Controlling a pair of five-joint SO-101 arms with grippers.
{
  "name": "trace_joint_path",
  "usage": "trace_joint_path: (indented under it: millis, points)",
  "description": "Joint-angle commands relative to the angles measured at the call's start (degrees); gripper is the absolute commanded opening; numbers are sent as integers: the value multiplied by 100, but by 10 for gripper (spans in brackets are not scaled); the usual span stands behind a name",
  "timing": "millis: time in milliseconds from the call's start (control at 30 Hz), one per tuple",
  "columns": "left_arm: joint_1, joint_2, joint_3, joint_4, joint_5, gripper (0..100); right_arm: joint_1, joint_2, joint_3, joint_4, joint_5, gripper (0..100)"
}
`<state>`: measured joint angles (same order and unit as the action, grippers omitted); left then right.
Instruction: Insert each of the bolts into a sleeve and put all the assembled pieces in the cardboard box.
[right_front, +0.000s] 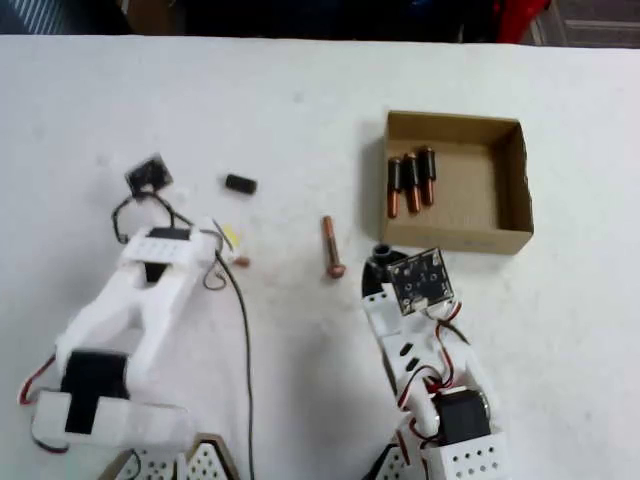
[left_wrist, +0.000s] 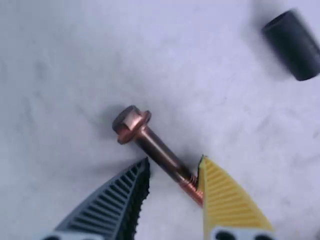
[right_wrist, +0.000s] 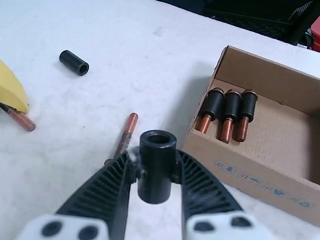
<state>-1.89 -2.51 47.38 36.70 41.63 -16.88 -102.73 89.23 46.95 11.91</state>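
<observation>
My left gripper (right_front: 228, 246) (left_wrist: 174, 161) is low on the table, open. Its grey and yellow fingers straddle the shaft of a copper bolt (left_wrist: 150, 145), whose threaded end touches the yellow finger (left_wrist: 225, 200). My right gripper (right_front: 381, 262) (right_wrist: 156, 157) is shut on a black sleeve (right_wrist: 157, 165), held upright just in front of the cardboard box (right_front: 455, 240) (right_wrist: 280, 75). Three assembled pieces (right_front: 411, 182) (right_wrist: 229, 112) lie side by side in the box. A second bolt (right_front: 332, 247) (right_wrist: 122, 140) lies between the arms. A loose black sleeve (right_front: 240, 184) (left_wrist: 295, 45) (right_wrist: 74, 62) lies beyond the left gripper.
A black cable (right_front: 243, 330) runs along the table between the two arms. The white table's far edge (right_front: 300, 38) borders a dark background. Open tabletop stretches left of the box and beyond the loose sleeve.
</observation>
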Motion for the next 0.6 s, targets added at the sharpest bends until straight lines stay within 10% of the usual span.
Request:
trace_joint_path:
  millis: [0,567]
  points:
    - [-171,-48,-62,220,70,177,57,-57,-53,-110,-9,18]
    - [-374,-13,-88,26,79,172,40,-57,-53,-110,-9,18]
